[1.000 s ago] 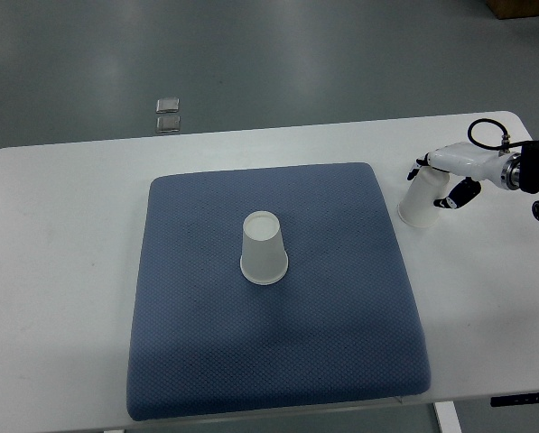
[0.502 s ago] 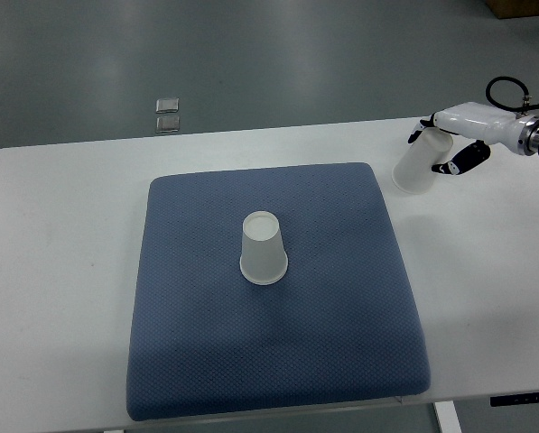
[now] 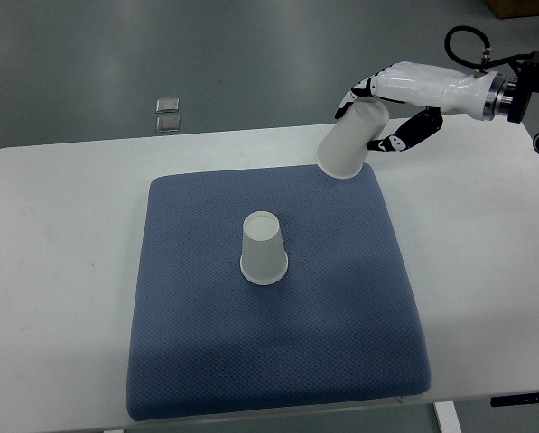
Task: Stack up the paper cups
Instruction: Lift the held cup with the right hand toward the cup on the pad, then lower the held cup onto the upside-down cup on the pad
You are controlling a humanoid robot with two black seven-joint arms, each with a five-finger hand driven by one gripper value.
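A white paper cup (image 3: 264, 249) stands upside down near the middle of the blue mat (image 3: 278, 361). My right hand (image 3: 388, 105) comes in from the right edge and is shut on a second white paper cup (image 3: 350, 142). It holds that cup tilted, mouth down and to the left, in the air above the mat's far right corner. The left arm does not show.
The mat lies on a white table (image 3: 61, 271). Two small metal floor plates (image 3: 168, 114) sit on the grey floor beyond the table's far edge.
My right hand has lifted the held cup off the table at the right and carried it up and to the left, to above the mat's far right corner. The standing cup has not moved.
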